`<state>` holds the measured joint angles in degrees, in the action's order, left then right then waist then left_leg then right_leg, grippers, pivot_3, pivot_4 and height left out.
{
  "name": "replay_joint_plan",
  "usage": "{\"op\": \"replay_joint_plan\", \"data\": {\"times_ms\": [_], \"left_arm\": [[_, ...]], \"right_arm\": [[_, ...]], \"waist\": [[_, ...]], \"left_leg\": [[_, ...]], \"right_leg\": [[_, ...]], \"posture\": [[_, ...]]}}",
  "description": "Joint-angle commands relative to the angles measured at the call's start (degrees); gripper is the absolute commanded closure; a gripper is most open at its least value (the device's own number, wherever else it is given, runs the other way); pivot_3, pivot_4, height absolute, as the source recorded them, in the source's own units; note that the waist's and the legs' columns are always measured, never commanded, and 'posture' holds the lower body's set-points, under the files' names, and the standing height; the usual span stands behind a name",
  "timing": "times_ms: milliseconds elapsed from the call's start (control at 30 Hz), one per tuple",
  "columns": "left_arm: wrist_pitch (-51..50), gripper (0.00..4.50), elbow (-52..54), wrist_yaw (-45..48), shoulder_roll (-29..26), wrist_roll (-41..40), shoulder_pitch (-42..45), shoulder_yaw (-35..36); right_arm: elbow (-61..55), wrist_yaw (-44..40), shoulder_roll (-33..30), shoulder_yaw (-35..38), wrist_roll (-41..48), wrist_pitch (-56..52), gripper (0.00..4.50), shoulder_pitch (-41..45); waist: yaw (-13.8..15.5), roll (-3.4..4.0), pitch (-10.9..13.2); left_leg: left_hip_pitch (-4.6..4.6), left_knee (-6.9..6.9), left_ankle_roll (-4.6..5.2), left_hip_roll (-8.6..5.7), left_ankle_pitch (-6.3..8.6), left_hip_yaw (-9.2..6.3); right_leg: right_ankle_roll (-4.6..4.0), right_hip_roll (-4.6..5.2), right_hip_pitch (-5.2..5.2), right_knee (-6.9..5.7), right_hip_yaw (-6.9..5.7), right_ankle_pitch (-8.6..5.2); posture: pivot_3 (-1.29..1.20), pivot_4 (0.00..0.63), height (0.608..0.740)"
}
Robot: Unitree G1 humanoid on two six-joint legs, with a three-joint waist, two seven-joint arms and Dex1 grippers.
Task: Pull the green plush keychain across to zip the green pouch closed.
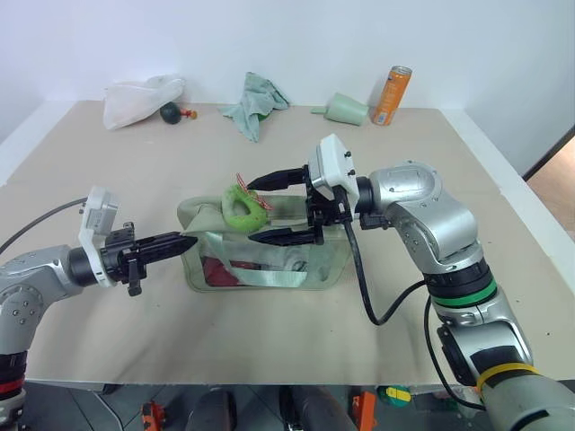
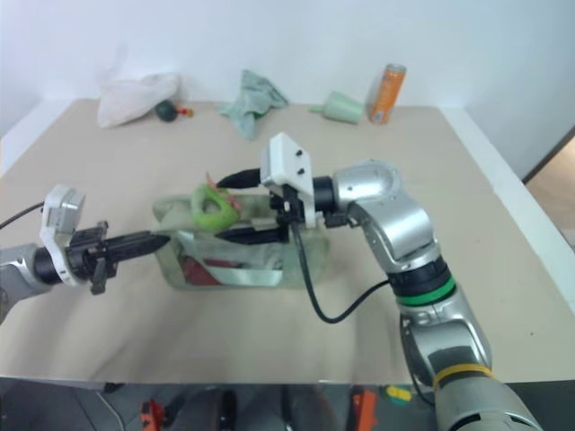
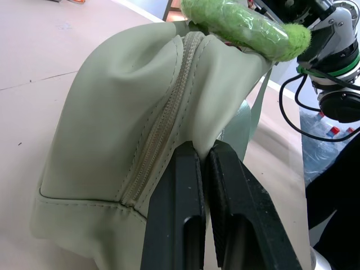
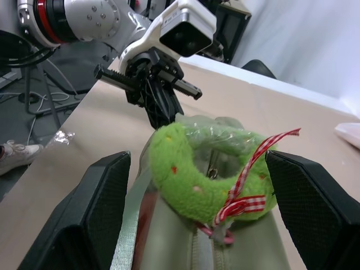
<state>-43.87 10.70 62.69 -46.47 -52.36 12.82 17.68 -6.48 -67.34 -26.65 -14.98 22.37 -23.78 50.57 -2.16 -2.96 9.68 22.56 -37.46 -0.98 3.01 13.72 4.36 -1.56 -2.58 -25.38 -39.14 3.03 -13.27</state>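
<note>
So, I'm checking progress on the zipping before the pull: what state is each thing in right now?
green pouch: upright on the table, left end pinched, zipper shut at that end
green plush keychain: on top of the pouch, between the open fingers, not gripped
left gripper: shut on the pouch's end
right gripper: open, straddling the keychain
orange can: standing upright
teal rag: crumpled

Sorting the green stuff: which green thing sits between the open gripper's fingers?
The plush keychain atop the pouch, bright lime with a red-and-white ribbon; the right gripper straddles it.
</note>
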Motion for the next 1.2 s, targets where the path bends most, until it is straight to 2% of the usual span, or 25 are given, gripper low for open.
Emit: {"op": "replay_joint_plan", "data": {"times_ms": [33, 67, 200, 233, 400, 800, 933, 1200], "left_arm": [[-0.4, 4.50, 2.1, -0.5, 0.1, -0.6, 0.3, -0.3], [-0.4, 4.50, 2.2, -0.6, 0.1, -0.6, 0.3, -0.2], [-0.4, 4.50, 2.2, -1.0, 0.2, -0.8, 0.1, -0.1], [-0.4, 4.50, 2.3, -1.1, 0.2, -0.8, 0.0, 0.0], [-0.3, 4.50, 2.2, -1.2, 0.4, -0.8, -0.2, 0.0], [-0.3, 4.50, 2.2, -1.2, 0.5, -0.8, -0.3, -0.2], [-0.3, 4.50, 2.1, -1.2, 0.7, -0.7, -0.1, -0.5], [-0.3, 4.50, 2.0, -1.3, 1.1, -0.5, 0.0, -0.9]], "right_arm": [[-0.2, -0.5, 0.4, 0.2, -0.6, 1.3, 0.94, 1.8], [0.1, -0.5, 0.4, 0.1, -0.9, 1.5, 1.08, 1.7], [1.1, -1.0, 0.4, -0.3, -1.8, 2.2, 2.48, 1.6], [1.1, -1.1, 0.5, -0.3, -1.8, 2.2, 2.66, 1.5], [1.9, -1.4, 0.6, -0.3, -2.4, 2.8, 4.48, 1.5], [4.5, 0.1, -0.8, 2.7, -3.7, 3.6, 4.48, 3.3], [6.7, 0.1, -5.1, 6.0, -4.3, 4.9, 4.48, 4.0], [7.1, -1.1, -21.6, 10.2, -9.7, 8.5, 4.48, -1.2]], "waist": [[0.0, 0.00, 0.0], [0.0, 0.00, 0.0], [0.0, 0.00, 0.0], [0.0, 0.00, 0.0], [0.0, 0.00, 0.0], [0.0, 0.00, 0.0], [0.2, 0.00, 0.0], [0.5, 0.00, 0.0]], "left_leg": [[0.00, 0.00, 0.00, 0.00, 0.00, 0.00], [0.00, 0.00, 0.00, 0.00, 0.00, 0.00], [0.00, -0.01, 0.00, -0.02, 0.00, 0.00], [0.00, -0.01, 0.00, -0.02, 0.00, 0.00], [0.00, -0.01, 0.00, -0.01, 0.00, -0.01], [0.00, -0.02, 0.00, -0.02, 0.00, 0.00], [0.01, -0.02, 0.00, -0.05, 0.00, 0.00], [0.03, 0.00, 0.08, -0.21, 0.05, 0.04]], "right_leg": [[0.00, 0.00, 0.00, 0.00, 0.00, 0.00], [0.00, 0.00, 0.00, 0.00, 0.00, 0.00], [0.00, 0.02, 0.01, 0.00, 0.00, 0.00], [0.00, 0.02, 0.01, 0.00, 0.00, 0.00], [0.00, 0.02, 0.01, 0.00, 0.00, 0.00], [0.00, 0.02, 0.01, 0.00, 0.00, 0.00], [0.00, 0.05, 0.01, 0.00, 0.00, 0.00], [0.02, 0.17, 0.01, 0.05, 0.08, -0.04]], "posture": [[0.00, 0.150, 0.740], [0.00, 0.150, 0.740], [0.00, 0.150, 0.740], [0.00, 0.150, 0.740], [0.00, 0.150, 0.740], [0.00, 0.150, 0.740], [0.00, 0.150, 0.740], [0.00, 0.150, 0.740]]}}
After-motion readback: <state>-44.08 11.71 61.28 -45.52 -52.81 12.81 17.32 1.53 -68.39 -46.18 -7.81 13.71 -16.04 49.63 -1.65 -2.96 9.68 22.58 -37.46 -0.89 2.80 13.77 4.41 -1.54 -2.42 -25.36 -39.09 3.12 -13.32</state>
